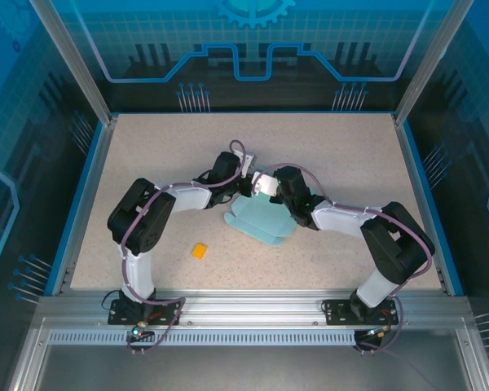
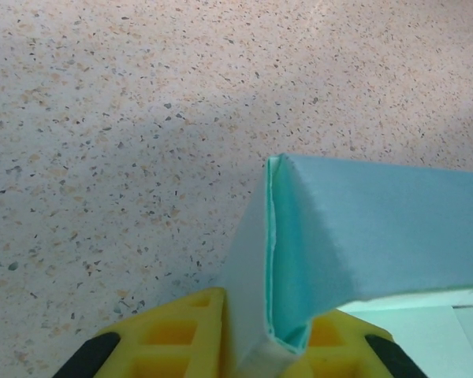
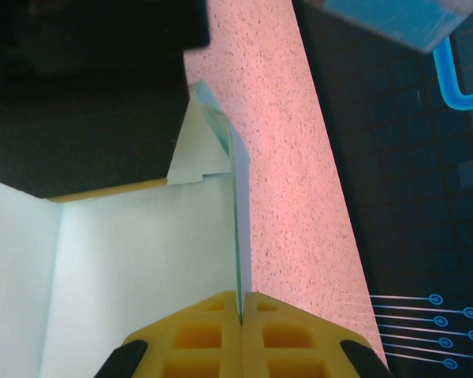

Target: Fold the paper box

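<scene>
Gripping the paper box [image 1: 261, 218] from both sides: left gripper [image 2: 268, 335] clamped on a folded corner, right gripper [image 3: 241, 309] pinched shut on an upright wall.

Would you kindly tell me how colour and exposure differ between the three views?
Top external: even light, beige table, pale-blue paper box, no glare. Left wrist: sharp, natural colour, the box looks slightly greener. Right wrist: the table is cast pink, the box is washed almost white, and a black shape upper left shows no detail.
</scene>
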